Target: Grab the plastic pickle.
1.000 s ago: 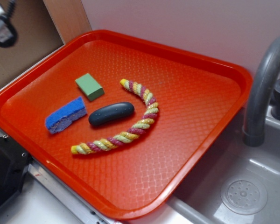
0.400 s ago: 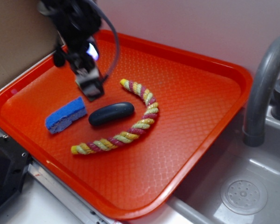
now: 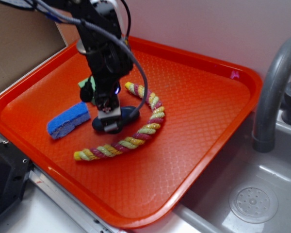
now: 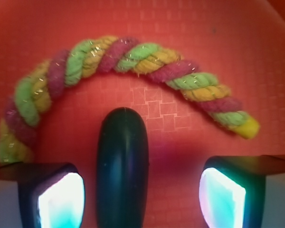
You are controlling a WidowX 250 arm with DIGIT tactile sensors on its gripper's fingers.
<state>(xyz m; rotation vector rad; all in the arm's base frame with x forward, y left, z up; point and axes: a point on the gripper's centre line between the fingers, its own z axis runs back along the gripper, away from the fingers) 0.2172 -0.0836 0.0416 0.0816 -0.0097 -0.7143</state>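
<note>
- Exterior: the gripper (image 3: 108, 122) hangs low over the pickle (image 3: 128, 114), hiding most of it. The pickle lies on the orange tray (image 3: 199, 145), inside the curve of the rope (image 3: 136, 136), with the blue sponge (image 3: 68, 120) to one side. A green block (image 3: 84, 83) peeks out behind the arm.
- Wrist: the fingers (image 4: 61, 199) stand spread wide, one on each side of the pickle (image 4: 122, 166), not touching it. The rope (image 4: 109, 61) arches beyond its rounded end.

Count of things on the orange tray (image 3: 218, 92)

One plastic pickle (image 4: 122, 166), one rope (image 3: 145, 127), one blue sponge (image 3: 68, 120), one green block (image 3: 82, 83).
</note>
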